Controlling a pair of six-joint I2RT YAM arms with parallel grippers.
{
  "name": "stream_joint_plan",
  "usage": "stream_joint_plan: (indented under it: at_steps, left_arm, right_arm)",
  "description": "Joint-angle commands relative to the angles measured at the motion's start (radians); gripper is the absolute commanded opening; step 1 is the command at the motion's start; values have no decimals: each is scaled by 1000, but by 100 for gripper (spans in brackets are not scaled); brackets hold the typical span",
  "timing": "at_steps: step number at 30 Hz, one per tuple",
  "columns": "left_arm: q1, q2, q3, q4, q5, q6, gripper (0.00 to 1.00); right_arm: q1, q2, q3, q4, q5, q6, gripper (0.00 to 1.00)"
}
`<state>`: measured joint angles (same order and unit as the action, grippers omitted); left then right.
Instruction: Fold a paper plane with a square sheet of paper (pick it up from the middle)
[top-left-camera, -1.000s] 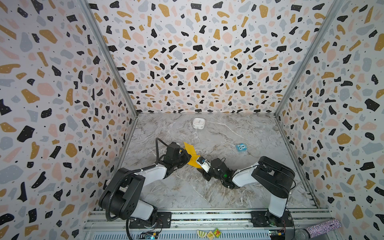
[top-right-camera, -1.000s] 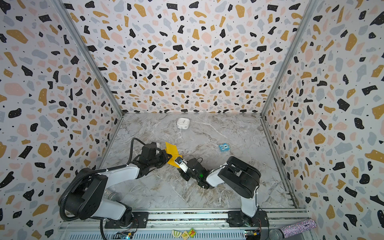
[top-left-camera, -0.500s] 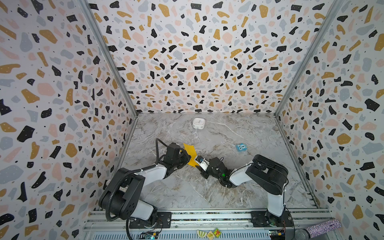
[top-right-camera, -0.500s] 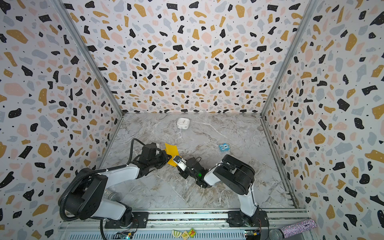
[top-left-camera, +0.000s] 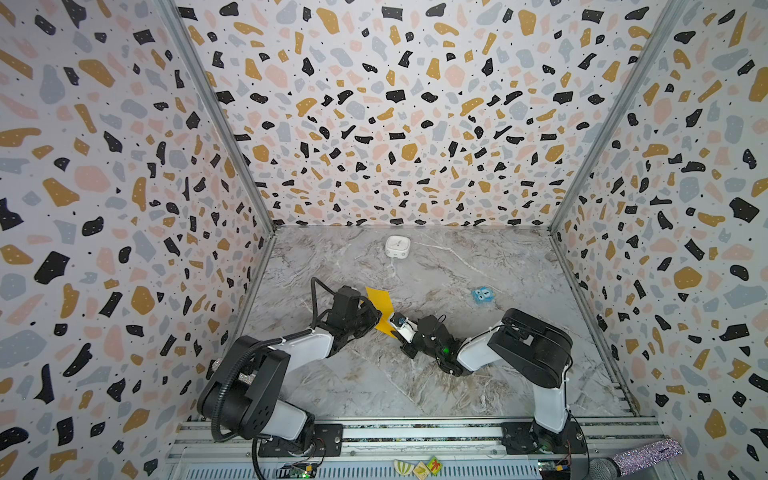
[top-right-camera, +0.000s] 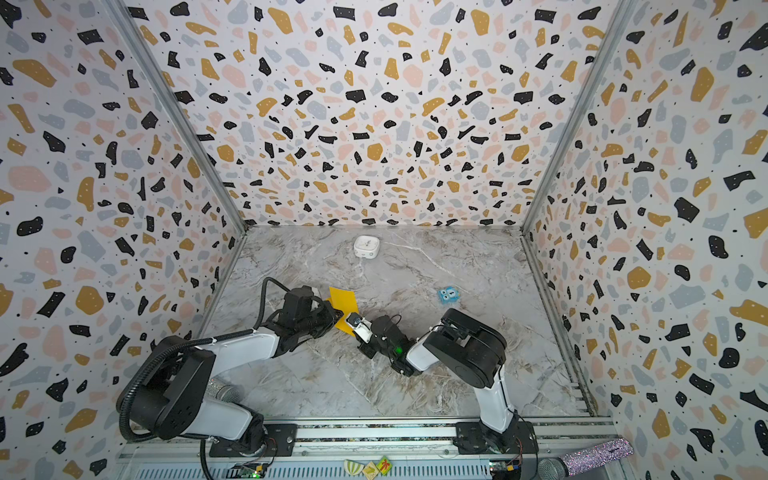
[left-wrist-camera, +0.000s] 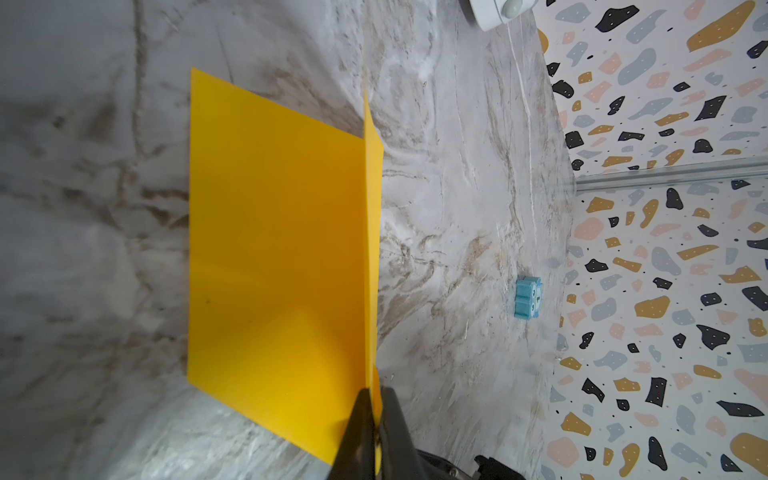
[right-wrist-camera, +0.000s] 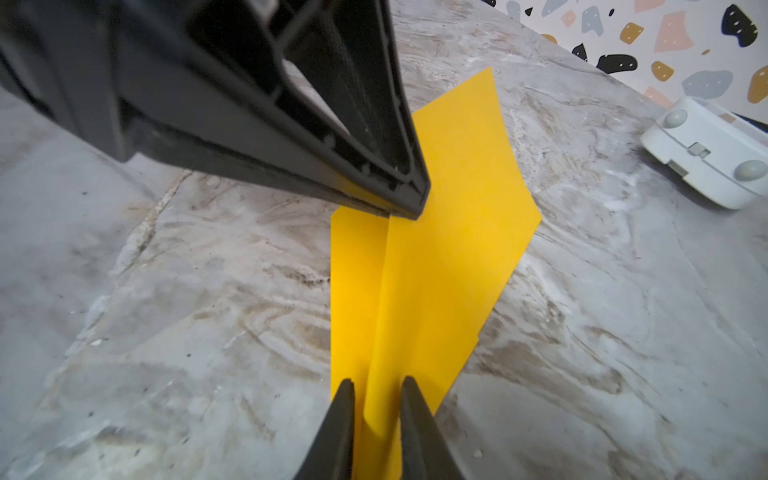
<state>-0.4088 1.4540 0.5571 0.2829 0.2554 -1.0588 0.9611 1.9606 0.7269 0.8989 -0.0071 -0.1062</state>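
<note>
The square sheet of paper (top-left-camera: 380, 305) (top-right-camera: 344, 302) is bright yellow-orange and creased down the middle. One half lies on the marble floor and a ridge stands up along the crease (left-wrist-camera: 274, 249) (right-wrist-camera: 449, 257). My left gripper (top-left-camera: 376, 320) (left-wrist-camera: 375, 392) is shut on the raised crease at one edge, and its black fingers (right-wrist-camera: 409, 208) show in the right wrist view. My right gripper (top-left-camera: 390, 328) (right-wrist-camera: 377, 382) straddles the same ridge at the near edge. Its jaws stand narrowly apart with the fold between them. No paper plane is in view.
A white rounded box (top-left-camera: 397, 246) (right-wrist-camera: 706, 153) sits near the back wall. A small blue cube with eyes (top-left-camera: 482, 296) (left-wrist-camera: 527, 299) lies to the right of the paper. Terrazzo-patterned walls close in three sides, and a metal rail (top-left-camera: 415, 432) runs along the front.
The right gripper's jaws have narrowed around the paper's ridge, and the right arm has shifted slightly toward the paper. The left gripper holds the crease where it was.
</note>
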Motion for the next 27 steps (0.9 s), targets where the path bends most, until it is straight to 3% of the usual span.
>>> stream_joint_plan:
  at_steps: [1,4,13,23,27]
  left_arm:
    - [-4,-8,25,-8,-10,10,7]
    - [-4,-4,22,-5,-5,8,7]
    - [-3,-17,31,-19,-7,14,12]
    - [78,-138,35,-125,-38,79,46]
    - [86,-228,-4,-141,-72,103,55]
  right_arm:
    - [5,-3,24,11,-4,15,25]
    - [5,-3,32,7,-2,16,25]
    - [4,0,29,0,-16,45,11]
    - [-26,-9,4,0,-111,146,4]
    - [-44,-7,3,-2,-177,209,3]
